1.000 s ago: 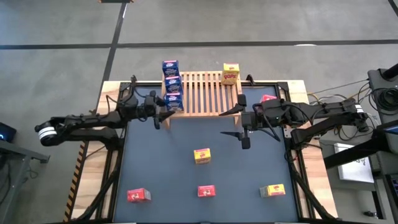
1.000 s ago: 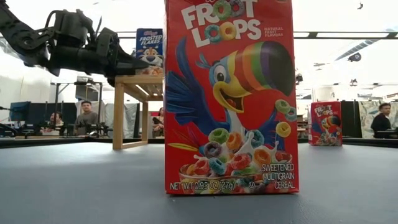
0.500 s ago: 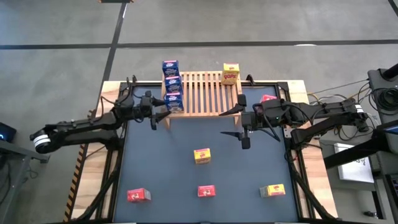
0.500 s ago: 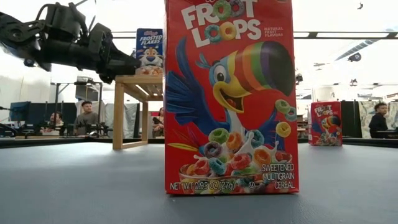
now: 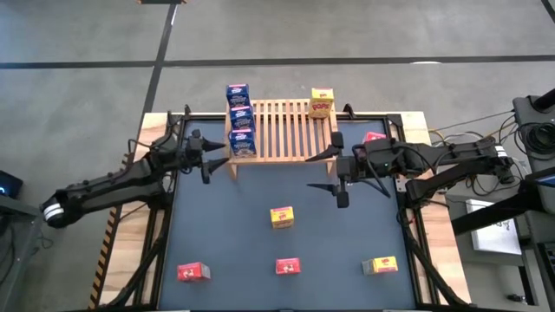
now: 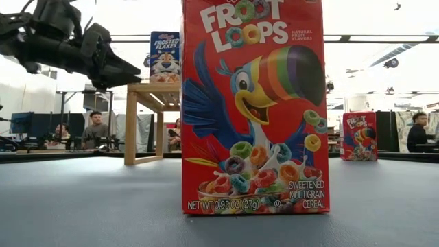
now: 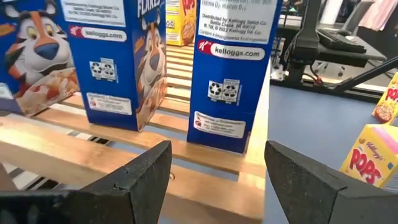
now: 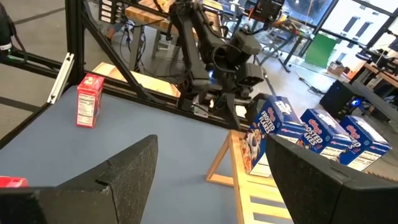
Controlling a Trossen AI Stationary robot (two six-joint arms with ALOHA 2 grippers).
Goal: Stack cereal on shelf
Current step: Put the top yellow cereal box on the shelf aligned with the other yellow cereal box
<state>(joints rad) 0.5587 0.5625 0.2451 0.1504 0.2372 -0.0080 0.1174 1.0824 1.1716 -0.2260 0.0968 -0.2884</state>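
The shelf [image 5: 286,130] is a slatted wooden rack at the table's far side. Three blue cereal boxes [image 5: 240,119] stand in a row on its left end, seen close in the left wrist view [image 7: 230,68]. A yellow box [image 5: 322,102] stands at its far right corner. My left gripper [image 5: 213,163] hovers open just left of the shelf's near left corner, its fingers short of the nearest blue box. My right gripper [image 5: 333,173] hangs open by the shelf's near right corner. On the table stand a yellow box [image 5: 281,217], two red boxes [image 5: 193,272] [image 5: 287,266] and another yellow one [image 5: 380,265].
Another red box [image 5: 375,137] sits behind my right arm at the table's right edge. The red box near the front edge fills the middle of the low view [image 6: 254,106]. People sit in the room beyond the table [image 6: 95,127].
My left gripper has drawn back from the blue boxes toward the table's left edge, keeping its height and tipping up closer to level. It stays open. The boxes on the shelf have not moved.
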